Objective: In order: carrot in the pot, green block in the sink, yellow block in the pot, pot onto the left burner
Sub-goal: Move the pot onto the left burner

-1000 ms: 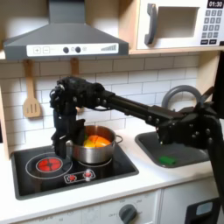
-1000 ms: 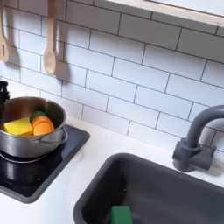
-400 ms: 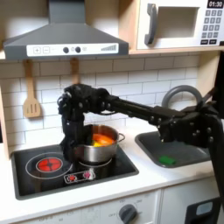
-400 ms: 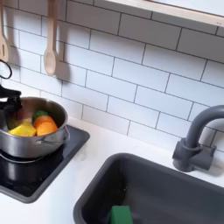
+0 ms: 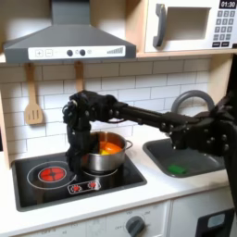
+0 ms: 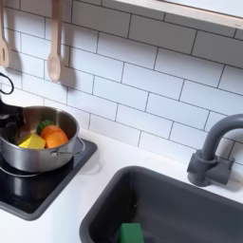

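In the first exterior view, the gripper (image 5: 78,148) is seen at the pot's (image 5: 100,157) rim on the first exterior view's left, lower than it stood a second ago; the pot still sits flat on the stove, as it did a second ago; the jaws are judged to be closed on the pot rim (the fingertips themselves are too dark to be made out). The carrot (image 5: 108,147) is seen inside the pot; the left burner (image 5: 52,173) lies bare; the green block (image 5: 177,169) rests in the sink (image 5: 188,157).

In the second exterior view, the pot (image 6: 40,152) still sits flat on the stove, and no gap shows beneath it; the yellow block (image 6: 32,141) and the carrot (image 6: 54,137) remain inside; the green block (image 6: 130,233) lies on the sink (image 6: 180,204) floor, unchanged; the gripper (image 6: 8,106) is glimpsed at the frame edge.

The first three steps are thus judged done; the last step (the pot onto the left burner) is judged not yet done.
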You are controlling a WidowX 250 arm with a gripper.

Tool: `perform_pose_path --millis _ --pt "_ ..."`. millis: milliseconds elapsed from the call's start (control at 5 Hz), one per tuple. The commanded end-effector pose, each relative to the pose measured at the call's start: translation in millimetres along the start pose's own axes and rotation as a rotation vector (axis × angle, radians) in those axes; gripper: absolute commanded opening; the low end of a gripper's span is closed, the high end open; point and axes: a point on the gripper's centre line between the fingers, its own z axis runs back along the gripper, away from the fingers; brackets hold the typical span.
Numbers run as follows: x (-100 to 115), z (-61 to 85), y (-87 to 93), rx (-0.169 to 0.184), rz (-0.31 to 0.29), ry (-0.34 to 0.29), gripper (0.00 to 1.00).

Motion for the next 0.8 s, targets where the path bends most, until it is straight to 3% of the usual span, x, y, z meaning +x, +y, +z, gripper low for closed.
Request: perform_pose_path --millis 0,600 --pt "-3.5 1.5 0.0 -0.001 -0.004 -0.010 0.00" --pt "-1.4 1.5 -9.6 -0.005 -0.019 -0.014 0.00"
